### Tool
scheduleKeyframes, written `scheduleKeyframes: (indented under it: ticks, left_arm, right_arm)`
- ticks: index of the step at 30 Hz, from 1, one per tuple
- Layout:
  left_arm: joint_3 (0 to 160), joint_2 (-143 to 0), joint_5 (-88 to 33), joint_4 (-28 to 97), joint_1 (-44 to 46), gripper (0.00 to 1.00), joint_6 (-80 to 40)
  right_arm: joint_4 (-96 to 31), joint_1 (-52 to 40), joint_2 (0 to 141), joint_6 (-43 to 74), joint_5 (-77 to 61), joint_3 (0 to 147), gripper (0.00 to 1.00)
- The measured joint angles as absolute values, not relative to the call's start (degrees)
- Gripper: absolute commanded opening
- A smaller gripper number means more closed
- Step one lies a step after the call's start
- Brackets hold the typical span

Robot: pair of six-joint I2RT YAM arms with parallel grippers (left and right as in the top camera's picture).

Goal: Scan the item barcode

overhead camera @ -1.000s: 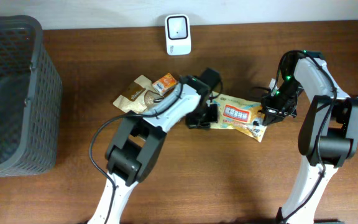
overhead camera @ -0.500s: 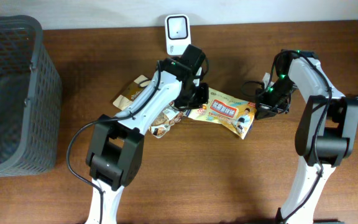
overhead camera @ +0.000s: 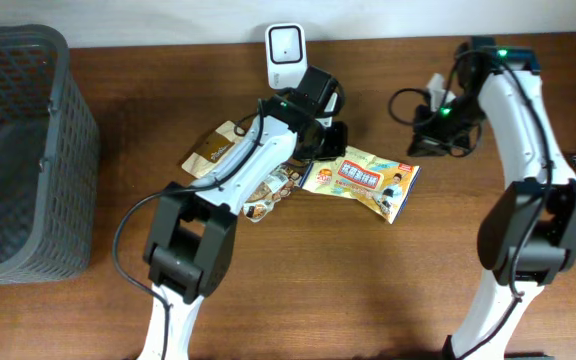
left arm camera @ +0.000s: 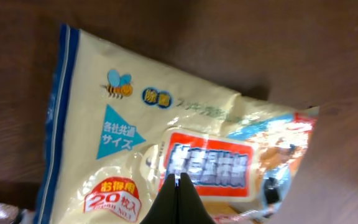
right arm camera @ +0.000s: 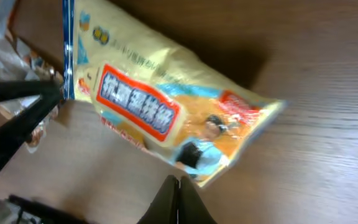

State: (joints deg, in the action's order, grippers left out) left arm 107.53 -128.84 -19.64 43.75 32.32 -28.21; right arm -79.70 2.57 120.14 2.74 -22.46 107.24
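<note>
Between the two arms, over the middle of the table [overhead camera: 368, 290], the bag of wipes is lying printed face up, and the shadow under it is suggesting it is resting on the wood. No barcode is showing on this face in any view, so I am guessing it is sitting on the underside.

Left gripper [left arm camera: 178, 185] is carrying nothing. Its jaws are pressed together on nothing, above the bag. Right gripper [right arm camera: 178, 186] is hovering well apart from the bag's far end, jaws closed tight on nothing at all. White scanner [overhead camera: 286, 42] is standing at the back edge, near the left wrist.

Now the worries. No pinch is holding the slick film yet, but once one is, a quick swing toward the scanner is risking the bag sliding out or twisting round the grip. If just one end gets lifted, the free end is likely sagging. A drooping, crinkling panel is going to hand the scanner a curved or glare-struck code, or the wrong face entirely. Loose packets [overhead camera: 263, 205] are crowding just beside the left arm, so a low sweep is risking dragging them along. And the scanner is looking light, so a nudge from the wrist is threatening to tip it.
</note>
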Motion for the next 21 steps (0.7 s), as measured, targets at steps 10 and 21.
scheduleKeyframes:
  ticks: [10,21]
  left_arm:
    - [108.2,-134.6,-20.3,47.6,32.4,0.00,-28.6]
    - [109.9,-133.7,-3.9,59.0,28.8,0.00,-33.7]
  right_arm:
    - [-61.3,-1.4,120.3,9.6,-21.6,85.2,0.04]
    - [-65.9,1.0,119.5,16.9,-5.7,84.2,0.04]
